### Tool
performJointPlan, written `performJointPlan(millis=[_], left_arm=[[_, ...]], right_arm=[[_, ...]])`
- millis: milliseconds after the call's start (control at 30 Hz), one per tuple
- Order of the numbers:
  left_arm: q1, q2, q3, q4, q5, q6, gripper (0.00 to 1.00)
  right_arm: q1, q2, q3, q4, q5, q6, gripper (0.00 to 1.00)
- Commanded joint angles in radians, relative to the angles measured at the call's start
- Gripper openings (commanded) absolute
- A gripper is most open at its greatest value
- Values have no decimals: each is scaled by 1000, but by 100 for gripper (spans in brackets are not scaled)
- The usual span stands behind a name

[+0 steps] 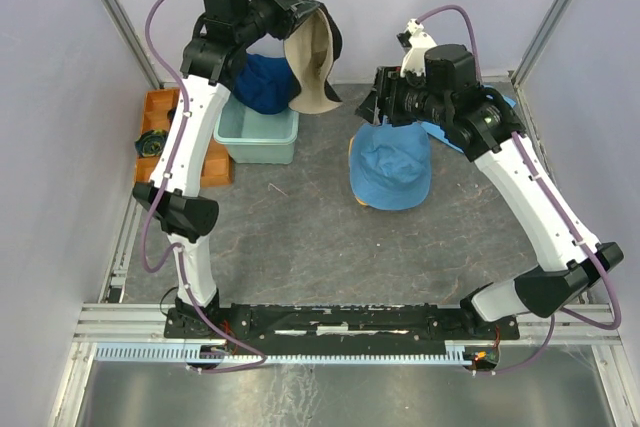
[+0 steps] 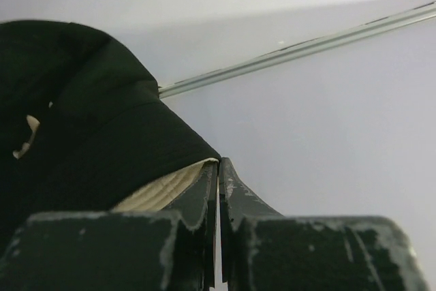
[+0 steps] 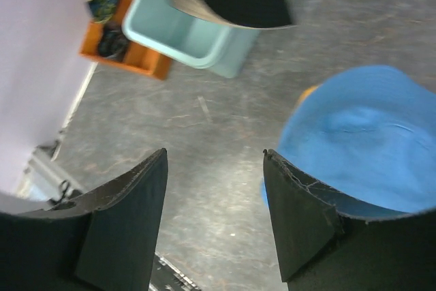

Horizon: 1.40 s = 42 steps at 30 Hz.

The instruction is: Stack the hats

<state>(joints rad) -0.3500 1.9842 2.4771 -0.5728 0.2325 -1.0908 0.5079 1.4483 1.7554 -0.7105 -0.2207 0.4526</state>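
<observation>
Left pincer (image 2: 219, 168) grips the black hat (image 2: 88, 127) by its brim, high at top centre, likely for carrying; right pincer (image 3: 214, 158), wide and empty, hovers by the light blue hat (image 1: 392, 167) at centre-right.

Each arm has white link shells and black joint housings: the left arm (image 1: 195, 127) and the right arm (image 1: 535, 202). A purple cable (image 1: 149, 22) loops along each. Both bases are bolted to a black plate (image 1: 340, 322) at 6 o'clock. The left claw (image 2: 218, 167) has scuffed, paint-chipped black fingers. The right claw (image 3: 214, 161) has broad matte-black fingers.
</observation>
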Motion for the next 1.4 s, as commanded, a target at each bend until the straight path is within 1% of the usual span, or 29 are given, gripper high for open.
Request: performJointPlan(millis=[0, 233, 567, 867, 1200, 1367], left_arm=[[-9, -35, 30, 112, 59, -84, 3], [-29, -42, 19, 121, 83, -110, 3], [-54, -75, -9, 119, 96, -127, 3], [-61, -86, -18, 119, 104, -134, 3], [-59, -68, -20, 124, 97, -125, 3], [-68, -65, -21, 148, 109, -157, 3]], right_arm=[[0, -10, 37, -40, 212, -76, 66], [60, 30, 29, 20, 283, -100, 68], [66, 75, 65, 73, 331, -121, 69], [75, 151, 129, 104, 315, -103, 69], [80, 111, 154, 82, 336, -105, 70], [86, 126, 159, 92, 359, -119, 70]])
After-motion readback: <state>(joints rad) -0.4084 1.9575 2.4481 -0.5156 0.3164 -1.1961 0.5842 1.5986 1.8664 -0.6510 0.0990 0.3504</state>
